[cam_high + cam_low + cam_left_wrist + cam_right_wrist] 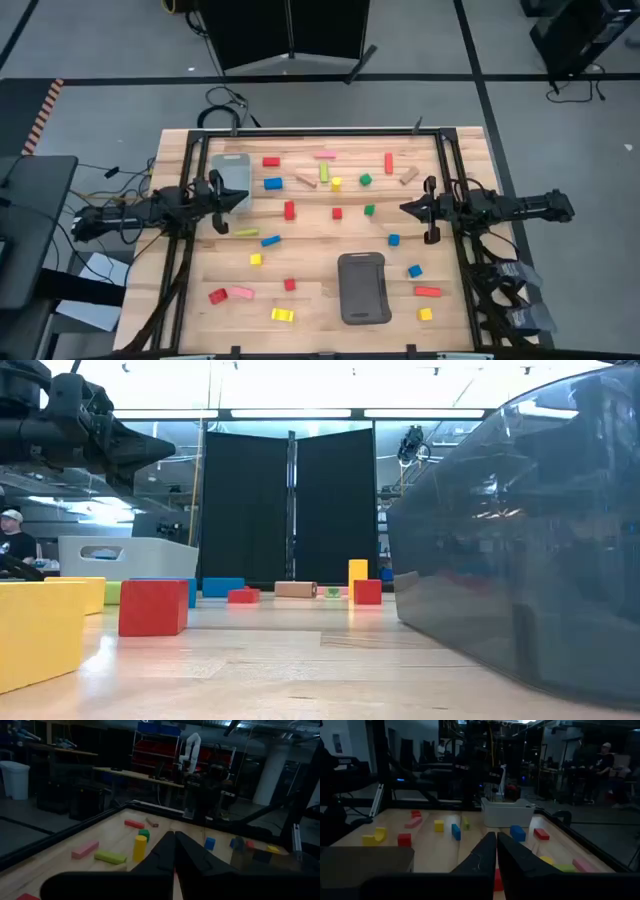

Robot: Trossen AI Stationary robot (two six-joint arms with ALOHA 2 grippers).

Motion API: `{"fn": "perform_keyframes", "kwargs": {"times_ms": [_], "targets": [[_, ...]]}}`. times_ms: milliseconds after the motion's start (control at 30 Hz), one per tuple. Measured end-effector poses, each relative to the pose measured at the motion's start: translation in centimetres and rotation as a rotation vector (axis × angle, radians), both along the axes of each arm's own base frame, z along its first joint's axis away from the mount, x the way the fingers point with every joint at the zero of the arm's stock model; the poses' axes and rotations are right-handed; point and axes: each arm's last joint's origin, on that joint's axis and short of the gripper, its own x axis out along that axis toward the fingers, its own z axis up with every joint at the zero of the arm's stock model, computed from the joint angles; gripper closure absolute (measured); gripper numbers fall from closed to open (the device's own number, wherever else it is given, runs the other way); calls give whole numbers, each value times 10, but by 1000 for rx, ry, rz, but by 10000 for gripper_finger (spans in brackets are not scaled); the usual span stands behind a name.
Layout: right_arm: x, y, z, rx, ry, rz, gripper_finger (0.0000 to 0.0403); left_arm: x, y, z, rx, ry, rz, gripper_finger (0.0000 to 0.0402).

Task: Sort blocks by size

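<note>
Many small painted blocks lie scattered flat on the wooden table, among them a red cube, a blue cube, a green bar and a yellow bar. My left gripper is shut and empty, above the table's left side beside the far-left grey tray. Its closed fingers show in the left wrist view. My right gripper is shut and empty above the table's right side, pointing toward the left one. It also shows in the right wrist view.
A second grey tray lies near the front edge at centre and fills the right of the low view. A black frame runs along the table's sides. A person stands in the room beyond the table.
</note>
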Motion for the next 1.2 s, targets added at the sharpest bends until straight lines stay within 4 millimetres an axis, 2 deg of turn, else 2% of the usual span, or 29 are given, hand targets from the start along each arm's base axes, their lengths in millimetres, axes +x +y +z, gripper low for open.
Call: {"fn": "perform_keyframes", "kwargs": {"times_ms": [1100,1200], "targets": [[0,0,0,0,0,0,376,0,0,0,0,0,0,385],[0,0,0,0,0,0,376,0,0,3,-44,-45,-6,385]]}}
